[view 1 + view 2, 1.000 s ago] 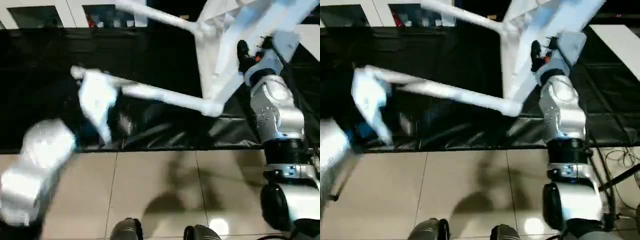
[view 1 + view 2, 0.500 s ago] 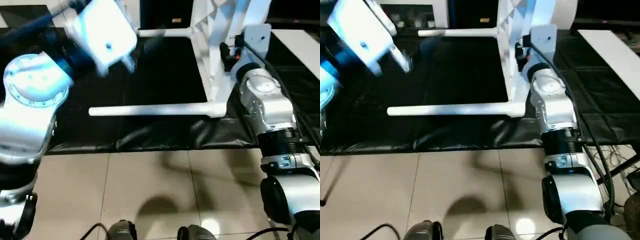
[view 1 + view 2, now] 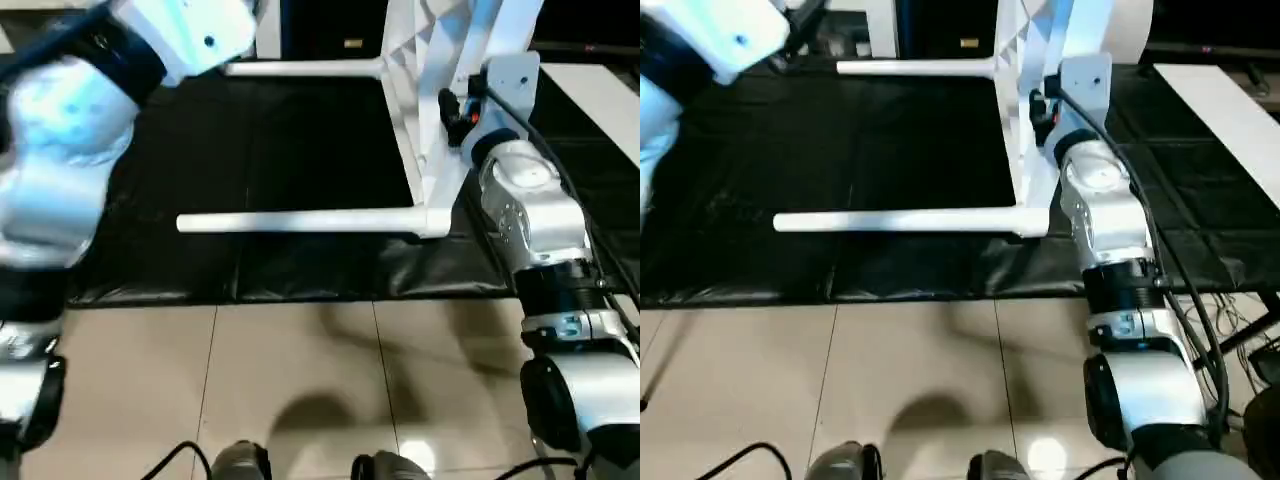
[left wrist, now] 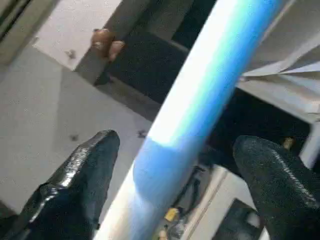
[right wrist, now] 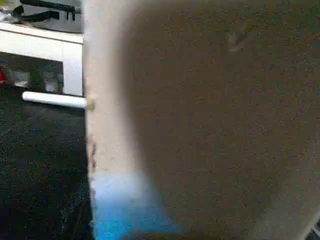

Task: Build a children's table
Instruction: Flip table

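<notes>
Table top [image 3: 440, 40]: pinched edge-up in right gripper [image 3: 452, 105], straddled far leg [image 3: 300, 68] with spread left gripper [image 4: 175, 145], probably needed closing, then seating.

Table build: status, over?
Left gripper open around far leg. Right arm at the tabletop, on edge. Near leg socketed. Nothing in the way.

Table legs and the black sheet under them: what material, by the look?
Table legs: likely moulded plastic, smooth uniform white tubes running into the same white corner socket. Black sheet: thin glossy plastic film or coated fabric, going by its wrinkles and sheen; cannot tell which.
</notes>
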